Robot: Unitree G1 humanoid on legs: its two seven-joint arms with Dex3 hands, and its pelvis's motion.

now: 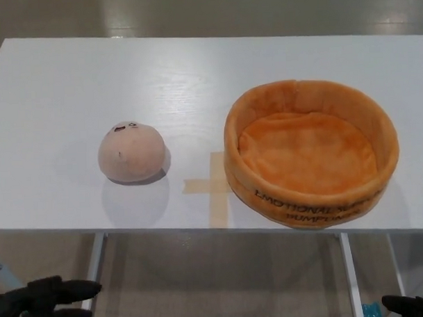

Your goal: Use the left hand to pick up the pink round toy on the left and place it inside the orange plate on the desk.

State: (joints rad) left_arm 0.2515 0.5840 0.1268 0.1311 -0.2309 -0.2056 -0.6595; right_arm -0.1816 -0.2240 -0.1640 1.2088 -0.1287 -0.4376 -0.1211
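Note:
The pink round toy [131,152] rests on the left part of the white desk [195,82], a small face on its top. To its right stands the plush orange plate [311,152], a round bowl with a raised rim and nothing inside. My left hand [42,312] shows at the bottom left corner, below the desk's front edge and well short of the toy, its fingers apart and holding nothing. Only a black sliver of my right hand [410,307] peeks in at the bottom right corner.
A tan tape cross [212,186] marks the desk between the toy and the plate. Metal desk legs [92,274] drop below the front edge. Floor shows beneath and beyond the desk.

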